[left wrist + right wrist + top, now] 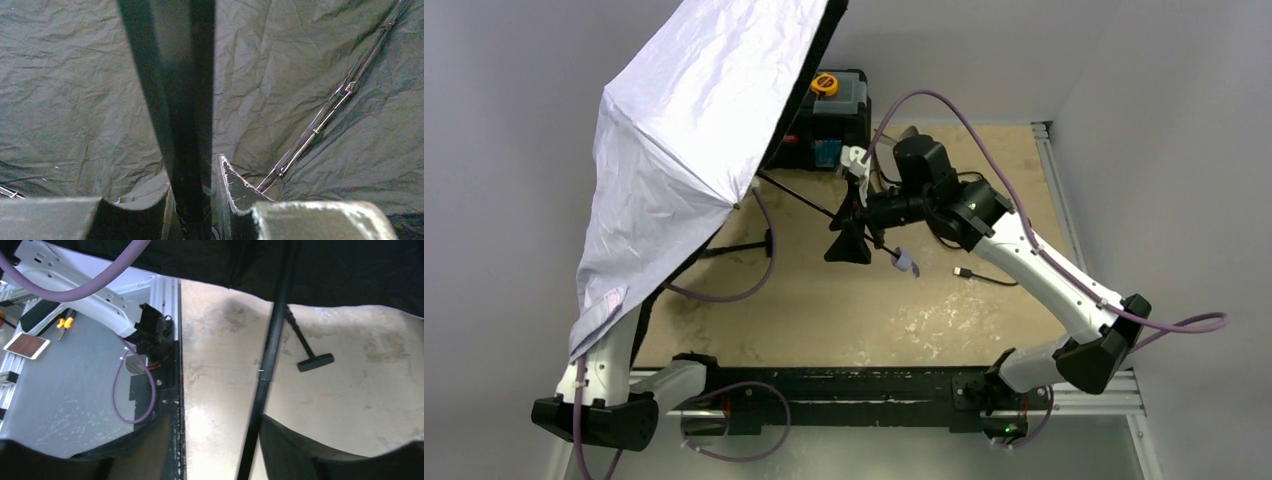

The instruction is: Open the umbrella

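Note:
The umbrella is open. Its pale lavender canopy [684,140] tilts up at the left and hides my left gripper in the top view. The thin black shaft [799,195] runs from under the canopy to the small lavender handle [906,262]. In the left wrist view my left gripper [192,200] is shut on the shaft [185,125], with the black lining [75,100] and a rib [320,122] behind it. My right gripper [849,243] is open around the shaft near the handle. In the right wrist view the shaft [267,360] lies against the right finger [300,450] of that gripper [210,460].
A black toolbox [839,105] with an orange tape measure stands at the back behind the canopy. A black T-shaped rod [315,361] lies on the tan tabletop [824,310]. A small cable end [969,272] lies right of the handle. The left arm [90,300] crosses the near rail.

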